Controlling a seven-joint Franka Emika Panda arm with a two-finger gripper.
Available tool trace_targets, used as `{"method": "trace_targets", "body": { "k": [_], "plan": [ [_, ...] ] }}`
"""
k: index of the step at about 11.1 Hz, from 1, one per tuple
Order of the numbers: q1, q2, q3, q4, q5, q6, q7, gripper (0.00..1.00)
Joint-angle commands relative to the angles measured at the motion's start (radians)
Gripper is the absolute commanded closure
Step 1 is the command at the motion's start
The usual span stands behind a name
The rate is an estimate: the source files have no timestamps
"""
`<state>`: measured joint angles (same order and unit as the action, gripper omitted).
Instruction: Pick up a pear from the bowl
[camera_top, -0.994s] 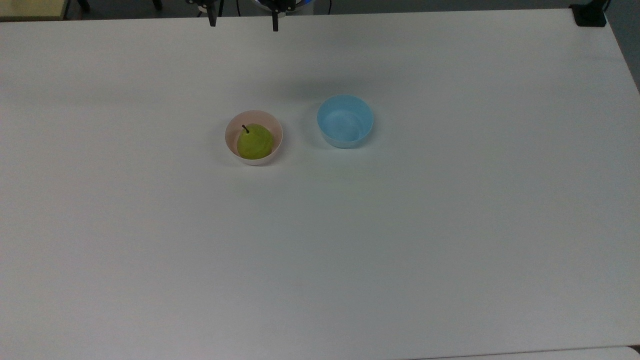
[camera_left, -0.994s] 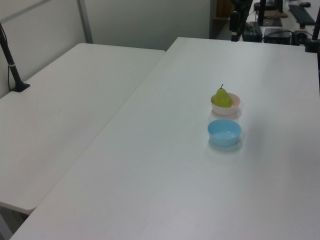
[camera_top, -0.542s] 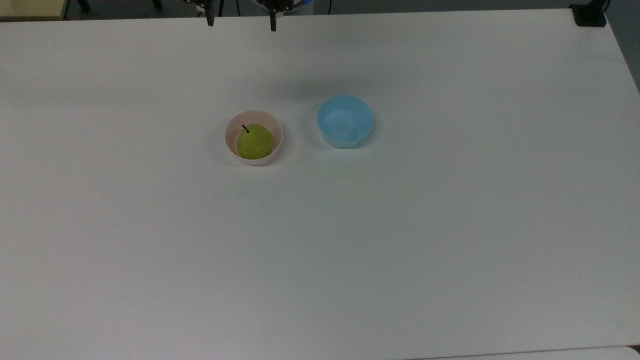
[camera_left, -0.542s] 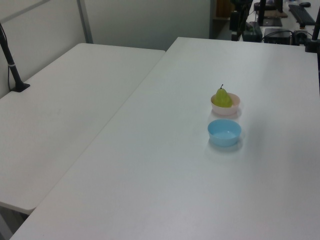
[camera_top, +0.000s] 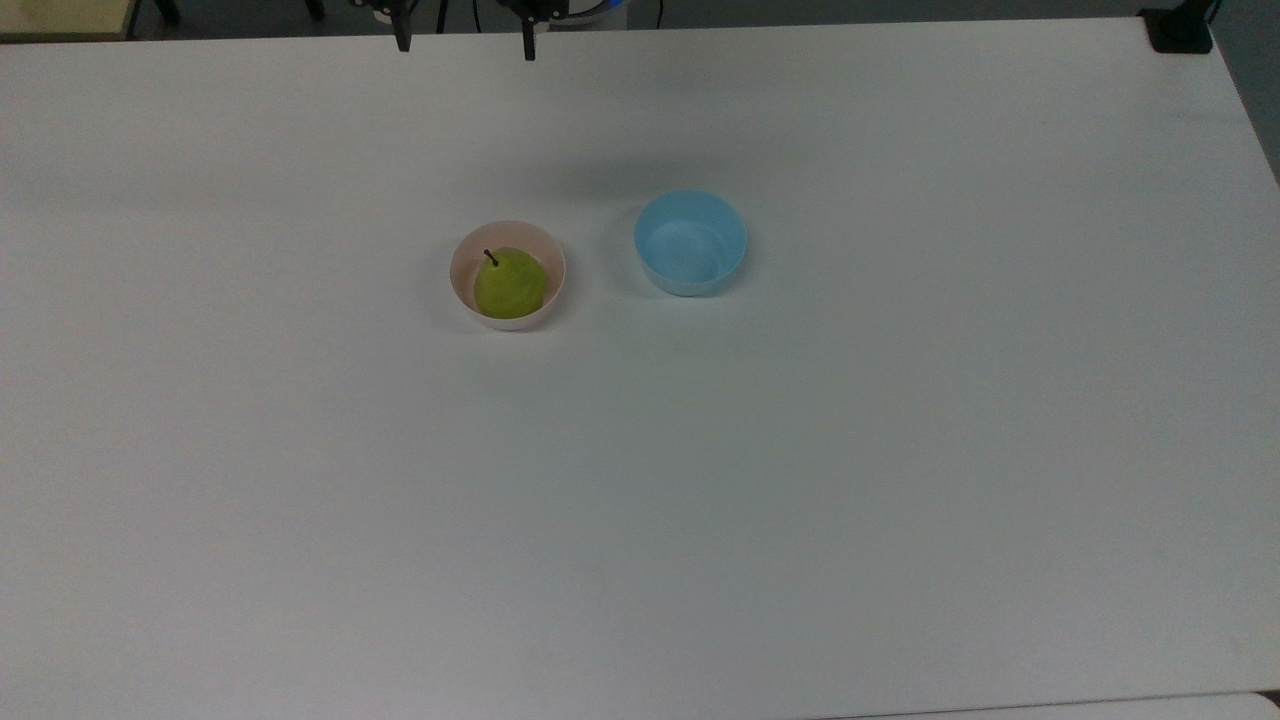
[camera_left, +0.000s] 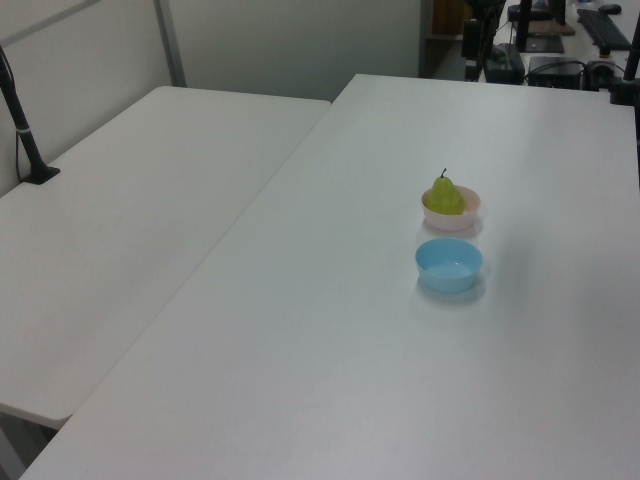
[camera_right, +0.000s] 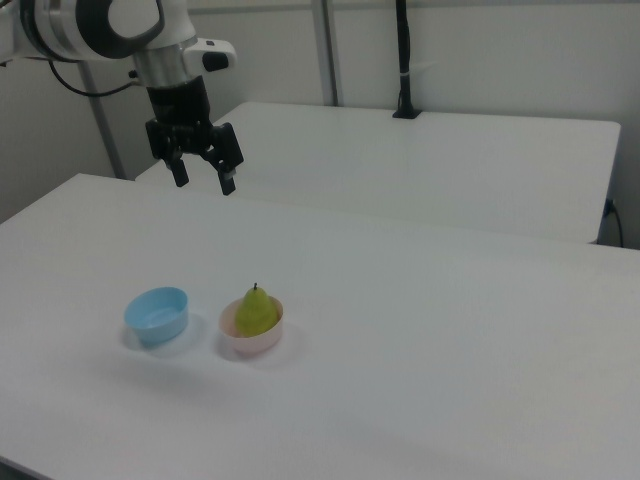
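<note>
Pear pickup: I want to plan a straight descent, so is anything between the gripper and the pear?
Nothing visible is. The gripper hangs open, high above the table. The pear sits uncovered in the pink bowl, stem up. The blue bowl stands apart on the right view's left, off the path.

No readable text, labels, brands or numbers on any visible surface.
</note>
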<state>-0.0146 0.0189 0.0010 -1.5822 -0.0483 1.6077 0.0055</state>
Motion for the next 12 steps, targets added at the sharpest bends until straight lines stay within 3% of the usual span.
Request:
{"method": "trace_targets", "body": {
  "k": [1, 5, 12],
  "plan": [
    [-0.031, -0.007, -0.009, -0.005, 0.016, -0.015, -0.044, 0.0],
    [-0.05, 0.006, -0.009, -0.067, 0.015, 0.006, -0.163, 0.0],
    [-0.047, 0.065, -0.01, -0.223, -0.001, 0.218, -0.167, 0.0]
  ]
}}
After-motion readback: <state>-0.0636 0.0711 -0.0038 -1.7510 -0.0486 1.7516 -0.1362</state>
